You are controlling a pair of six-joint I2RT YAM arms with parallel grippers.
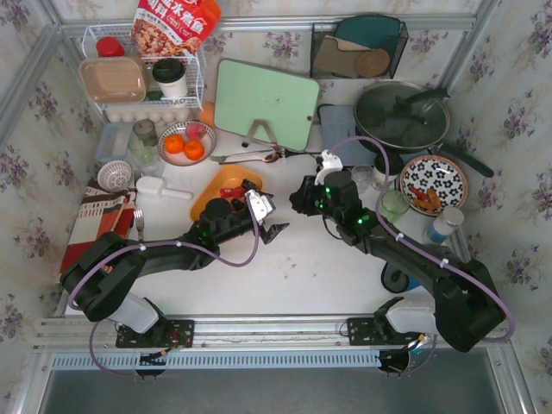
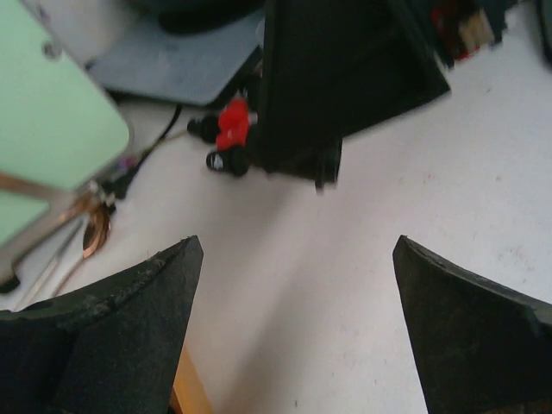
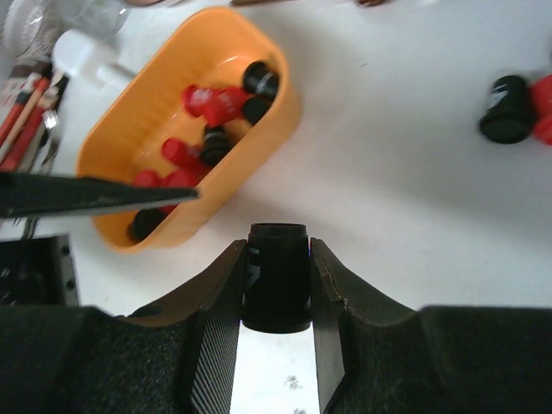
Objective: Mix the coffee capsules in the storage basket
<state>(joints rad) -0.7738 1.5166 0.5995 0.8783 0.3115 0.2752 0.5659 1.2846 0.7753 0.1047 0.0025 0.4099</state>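
Right gripper clamped on black tapered plastic coffee capsule, just short of shallow orange plastic storage basket. Left gripper jaws apart, empty, beside basket. Red, black capsules inside basket; loose pair well apart from basket. Likely light, stiff, slippery: pinch side walls.

Capsules lie in the basket, left of centre; loose capsules sit on the table, farther right.
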